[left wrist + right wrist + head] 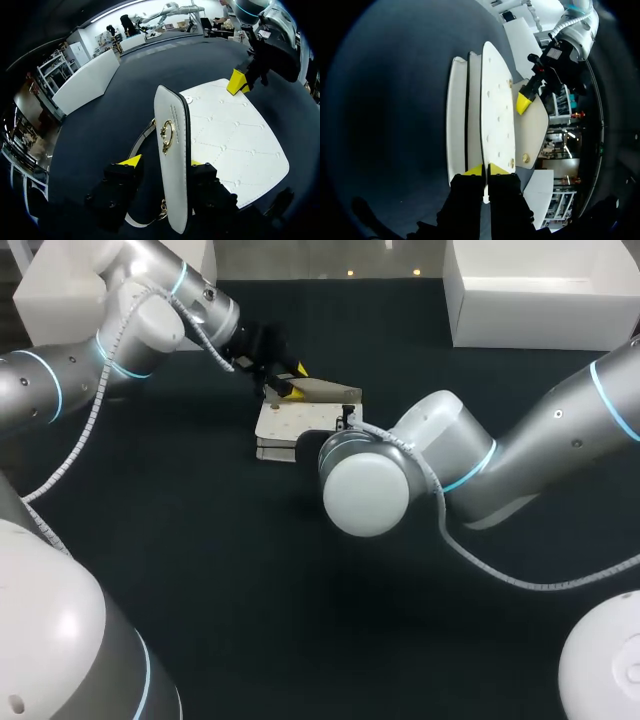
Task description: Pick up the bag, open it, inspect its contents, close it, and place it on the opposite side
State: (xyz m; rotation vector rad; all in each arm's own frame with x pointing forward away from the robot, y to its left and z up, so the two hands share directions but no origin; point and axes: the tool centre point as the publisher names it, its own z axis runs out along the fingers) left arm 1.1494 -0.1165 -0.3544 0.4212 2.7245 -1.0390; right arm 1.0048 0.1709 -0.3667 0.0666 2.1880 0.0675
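So the bag (pixel 285 422) is a white quilted one lying flat on the dark table (pixel 200 570), about mid-table and a bit toward the far side. Its flap (pixel 172 110) is lifted and stands pretty much upright, with a gold ring clasp (pixel 167 136) on the face you see from the left wrist view. The flap sits between the fingers of the left gripper (pixel 163 161), but those fingers are spread. One finger (pixel 202 172) is right up against the flap, and the other one (pixel 125 172) stands clear of it, with a bit of the strap (pixel 142 142) showing in the gap. So it's more propped than clamped, as far as I can see. On the opposite edge of the bag, the right gripper (pixel 486 170) has its yellow tips almost together, pinching the thin edge of the bag's top panel from both sides. In the head view the left arm comes in from the far left, with its gripper at the flap. The right arm reaches in from the right, and its bulky wrist joint (pixel 365 485) covers its own fingers there.
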